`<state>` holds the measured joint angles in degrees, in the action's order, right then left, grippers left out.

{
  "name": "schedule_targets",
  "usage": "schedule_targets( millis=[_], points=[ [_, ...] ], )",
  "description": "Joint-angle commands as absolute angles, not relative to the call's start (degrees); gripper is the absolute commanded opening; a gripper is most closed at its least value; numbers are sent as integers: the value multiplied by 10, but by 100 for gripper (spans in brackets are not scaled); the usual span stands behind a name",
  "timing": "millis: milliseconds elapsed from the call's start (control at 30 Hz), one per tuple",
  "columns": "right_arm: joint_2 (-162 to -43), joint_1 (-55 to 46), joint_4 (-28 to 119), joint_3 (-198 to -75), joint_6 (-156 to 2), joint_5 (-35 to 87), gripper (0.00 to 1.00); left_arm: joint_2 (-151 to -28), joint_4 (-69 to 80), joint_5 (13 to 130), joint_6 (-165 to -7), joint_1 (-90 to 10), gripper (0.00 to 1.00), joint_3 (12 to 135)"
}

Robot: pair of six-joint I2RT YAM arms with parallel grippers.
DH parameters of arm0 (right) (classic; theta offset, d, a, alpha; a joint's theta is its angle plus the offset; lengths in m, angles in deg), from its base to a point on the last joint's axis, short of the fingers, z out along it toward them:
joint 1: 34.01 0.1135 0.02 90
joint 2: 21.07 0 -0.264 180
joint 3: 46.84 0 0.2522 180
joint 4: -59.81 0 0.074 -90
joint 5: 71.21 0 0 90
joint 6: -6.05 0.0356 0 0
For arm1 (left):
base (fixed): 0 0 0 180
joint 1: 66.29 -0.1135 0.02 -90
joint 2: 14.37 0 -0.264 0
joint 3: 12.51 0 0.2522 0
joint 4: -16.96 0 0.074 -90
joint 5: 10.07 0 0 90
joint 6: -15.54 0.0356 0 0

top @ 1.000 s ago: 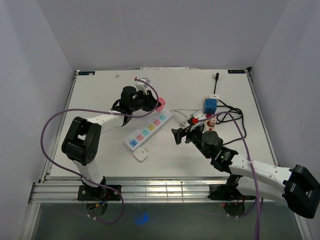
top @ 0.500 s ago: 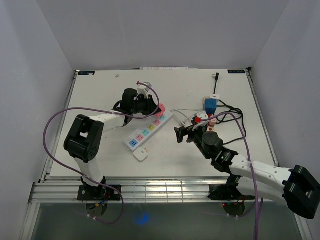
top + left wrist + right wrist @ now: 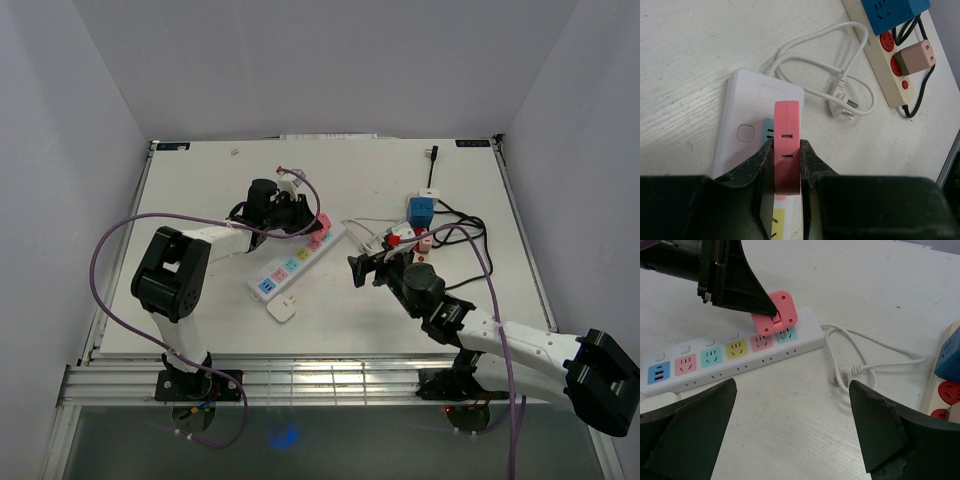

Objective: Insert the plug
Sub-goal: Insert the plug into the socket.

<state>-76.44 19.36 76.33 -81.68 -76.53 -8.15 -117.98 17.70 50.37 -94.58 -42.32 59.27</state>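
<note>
Left gripper (image 3: 786,152) is clamped on the pink plug (image 3: 787,120), which sits right between the jaws. The strip (image 3: 745,107) runs 8-to-2 in the top view, and the plug is over the sockets at the 2 o'clock (cord) end. We judge it tilted and not seated. Right gripper (image 3: 792,390) is wide open and empty, at 4 o'clock from the plug. Left arm is nearer.

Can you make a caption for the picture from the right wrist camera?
Left tool pinches a pink plug at the cord end of the white power strip.
</note>
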Motion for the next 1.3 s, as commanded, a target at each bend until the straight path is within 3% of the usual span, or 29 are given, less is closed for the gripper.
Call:
schedule_targets(
  millis=[0, 1267],
  points=[
    [-768, 193, 787, -829, -759, -85, 99, -1168, 170, 511, -925, -424, 0, 611],
    [-776, 193, 784, -834, -761, -76, 99, -1190, 195, 470, -946, -441, 0, 623]
  ],
)
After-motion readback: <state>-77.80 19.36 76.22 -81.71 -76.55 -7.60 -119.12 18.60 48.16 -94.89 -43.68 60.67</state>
